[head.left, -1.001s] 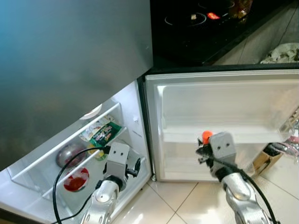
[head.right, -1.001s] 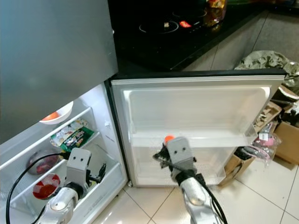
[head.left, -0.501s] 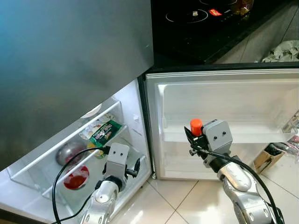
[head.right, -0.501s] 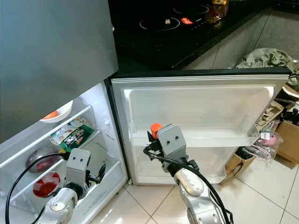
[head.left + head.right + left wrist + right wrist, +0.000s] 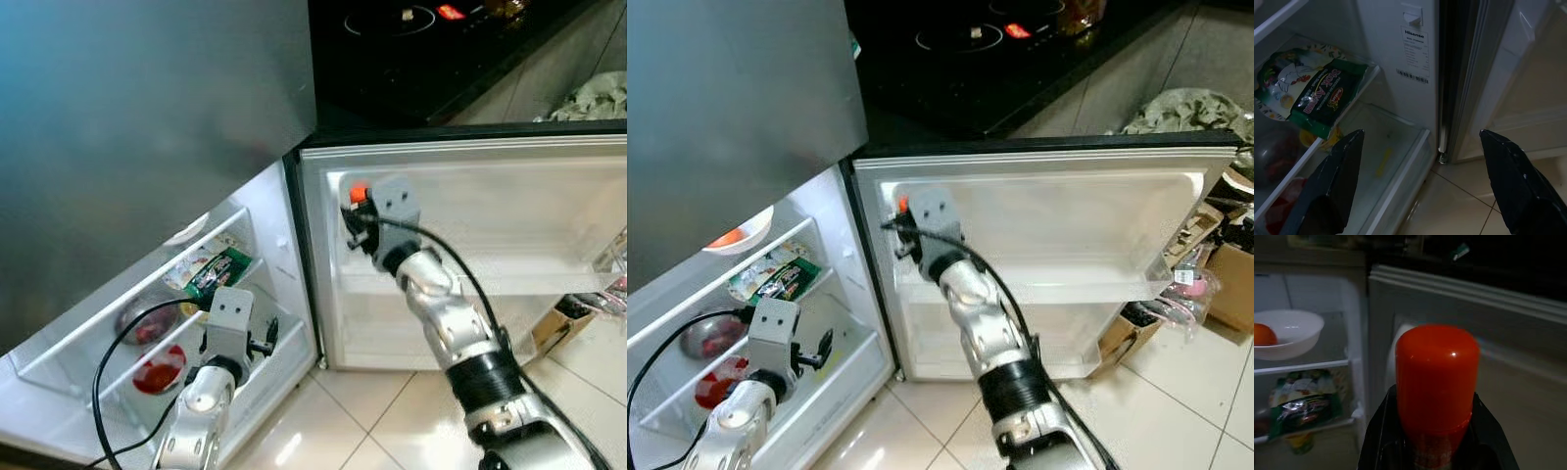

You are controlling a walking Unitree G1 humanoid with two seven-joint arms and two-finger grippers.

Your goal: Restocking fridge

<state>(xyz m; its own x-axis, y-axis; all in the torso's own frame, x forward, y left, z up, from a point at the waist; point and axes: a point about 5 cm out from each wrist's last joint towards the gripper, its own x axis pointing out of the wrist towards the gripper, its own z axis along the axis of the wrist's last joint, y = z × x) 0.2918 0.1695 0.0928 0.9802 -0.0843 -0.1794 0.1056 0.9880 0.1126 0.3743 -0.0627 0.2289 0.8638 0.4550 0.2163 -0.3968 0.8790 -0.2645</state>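
A bottle with an orange-red cap [image 5: 1437, 377] is held upright by my right gripper [image 5: 355, 209], which is shut on it. The cap [image 5: 359, 194] is raised to the upper corner of the open fridge door's inner side [image 5: 509, 211], next to the hinge. The bottle's body is hidden by the gripper. My left gripper [image 5: 1420, 142] is open and holds nothing. It hovers low in front of the fridge compartment [image 5: 279, 245], near the bottom drawer [image 5: 1396, 156].
Fridge shelves hold a green packet [image 5: 216, 274], a white bowl with an orange [image 5: 1283, 335], a dark round bowl [image 5: 137, 323] and a red item [image 5: 157, 372]. A door shelf [image 5: 549, 279] runs across the door. A black cooktop [image 5: 411, 39] lies above. A box and bags [image 5: 1225, 284] stand on the tiled floor at right.
My right arm has lifted the bottle up and to the left, from the door shelf's height to the door's upper corner by the hinge. The left arm has shifted slightly left.
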